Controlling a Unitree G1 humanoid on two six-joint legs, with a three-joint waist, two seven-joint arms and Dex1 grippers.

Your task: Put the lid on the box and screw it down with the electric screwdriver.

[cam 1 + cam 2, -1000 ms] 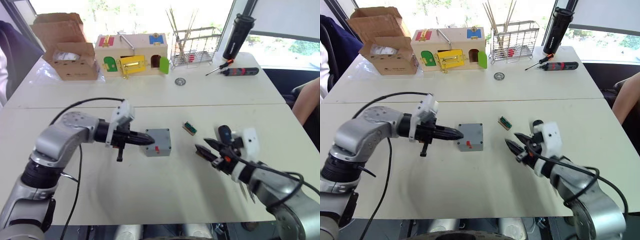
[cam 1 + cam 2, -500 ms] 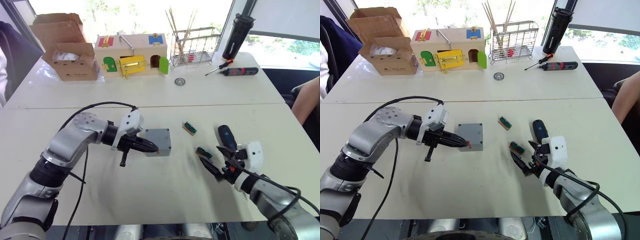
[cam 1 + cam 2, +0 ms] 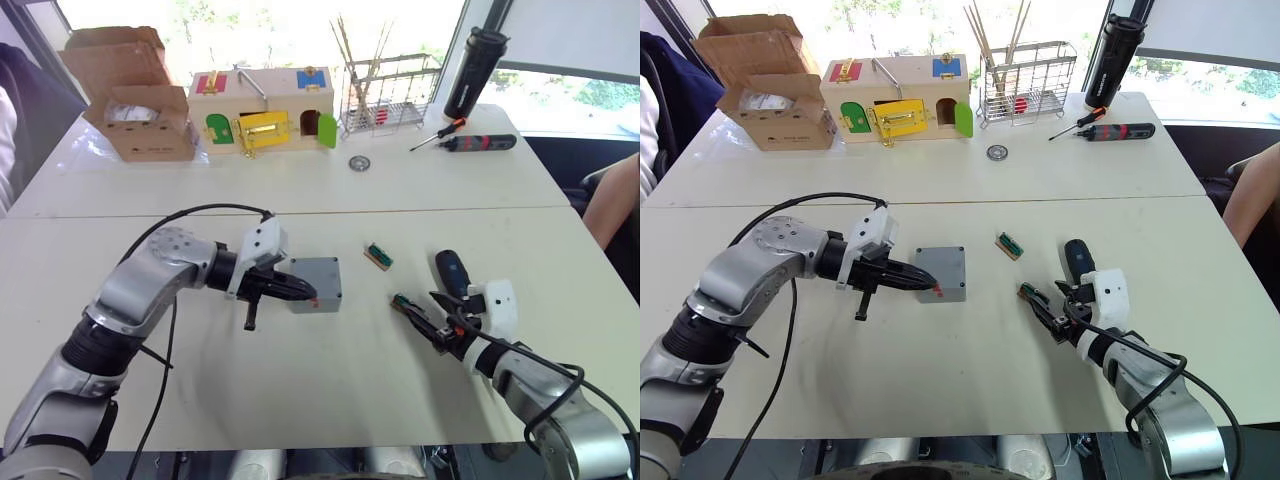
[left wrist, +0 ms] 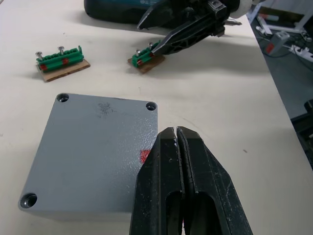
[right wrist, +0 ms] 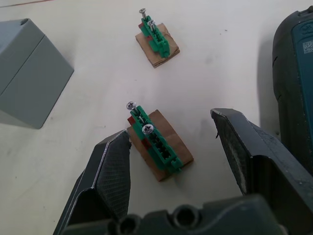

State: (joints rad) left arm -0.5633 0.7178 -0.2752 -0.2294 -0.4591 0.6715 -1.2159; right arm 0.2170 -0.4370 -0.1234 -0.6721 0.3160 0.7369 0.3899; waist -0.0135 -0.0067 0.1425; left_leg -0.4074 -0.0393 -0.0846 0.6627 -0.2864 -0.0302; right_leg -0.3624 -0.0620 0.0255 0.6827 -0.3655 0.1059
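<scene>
Lid (image 4: pixel 95 152) seated on box (image 3: pixel 318 284); left hand (image 4: pixel 177 134) closed, hovering by it. Right hand (image 5: pixel 171 152) open over screw block (image 5: pixel 157 142); next: grasp it.

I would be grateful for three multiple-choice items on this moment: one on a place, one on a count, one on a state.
1. Where does the electric screwdriver lie?
A. Inside the wire rack
B. On the table beside the right gripper
C. On top of the box

2. How many small green screw holders lie on the table?
A. One
B. Two
C. Four

3. How are the left gripper's fingers?
A. Closed together, holding nothing
C. Clamped on the screwdriver
B. Spread wide

Answers:
1 B: the dark tool lies flat next to that gripper.
2 B: one holder sits between the right gripper's open fingers, and a second lies further off.
3 A: the two fingers meet over the lid, which already covers the box.
</scene>
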